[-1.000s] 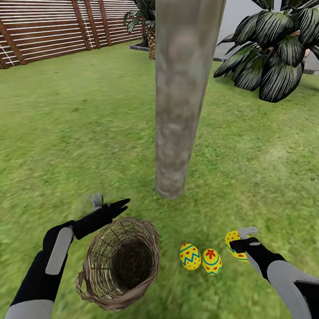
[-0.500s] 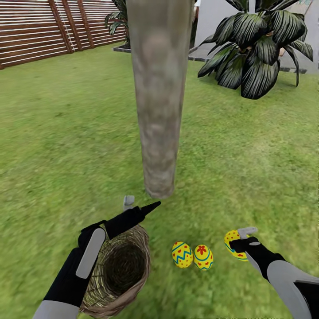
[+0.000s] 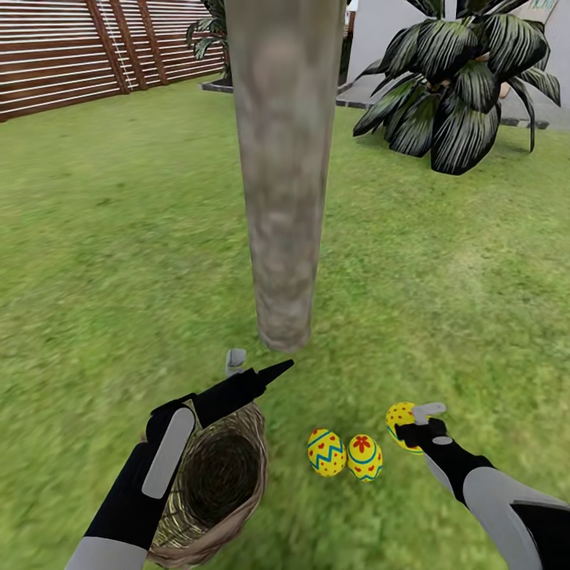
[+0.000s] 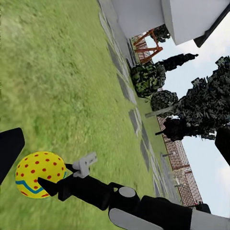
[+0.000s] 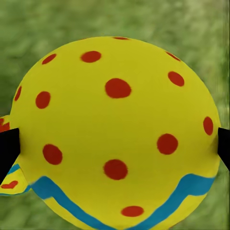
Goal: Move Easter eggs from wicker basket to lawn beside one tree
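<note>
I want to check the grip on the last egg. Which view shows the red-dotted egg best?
The right wrist view: the dotted egg is close, between the right gripper's fingertips. The left wrist view shows it small, beside that gripper. The head view shows it partly hidden behind the gripper.

Left arm reaches forward, forearm angled up and inward; left gripper (image 3: pixel 257 367) jaws spread apart, one dark fingertip pointing ahead, the pale mount on the gripper's body upright. Right arm extends forward from the lower right; right gripper (image 3: pixel 417 421) jaws closed around a dotted egg (image 5: pixel 115 132), fingers on either side.
</note>
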You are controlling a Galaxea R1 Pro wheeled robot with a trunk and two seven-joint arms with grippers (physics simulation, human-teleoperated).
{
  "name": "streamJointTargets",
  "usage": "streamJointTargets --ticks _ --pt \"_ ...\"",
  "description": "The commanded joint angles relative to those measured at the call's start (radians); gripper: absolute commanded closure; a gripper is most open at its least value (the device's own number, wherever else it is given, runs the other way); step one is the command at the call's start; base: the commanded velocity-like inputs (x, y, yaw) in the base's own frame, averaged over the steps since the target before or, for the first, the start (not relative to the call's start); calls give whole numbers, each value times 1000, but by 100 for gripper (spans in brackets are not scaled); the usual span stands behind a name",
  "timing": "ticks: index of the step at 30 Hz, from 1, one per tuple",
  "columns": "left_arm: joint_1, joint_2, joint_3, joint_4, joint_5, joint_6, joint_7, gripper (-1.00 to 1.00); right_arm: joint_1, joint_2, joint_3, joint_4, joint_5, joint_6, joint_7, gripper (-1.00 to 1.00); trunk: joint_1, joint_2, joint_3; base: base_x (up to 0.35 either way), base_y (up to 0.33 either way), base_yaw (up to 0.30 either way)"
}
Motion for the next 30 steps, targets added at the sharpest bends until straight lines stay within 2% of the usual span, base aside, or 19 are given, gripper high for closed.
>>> streamJointTargets --ticks 1,21,23,27,30 --pt "0 0 1 0 5 7 0 -100 -1 0 -6 1 11 -4 -7 100 4 -8 -4 0 0 0" --pt "0 0 -1 -7 8 8 -2 -100 0 2 -4 4 24 -6 -8 100 80 -148 -66 0 0 0" --pt "0 -3 -37 -5 8 8 1 -100 13 3 -3 4 24 -6 -8 100 84 -155 -70 0 0 0" --pt "0 -20 -96 -12 13 7 82 -100 17 3 -3 4 24 -6 -8 100 84 -155 -70 0 0 0" --pt "0 -21 -120 -32 15 5 99 -100 17 3 -3 4 24 -6 -7 100 84 -155 -70 0 0 0"
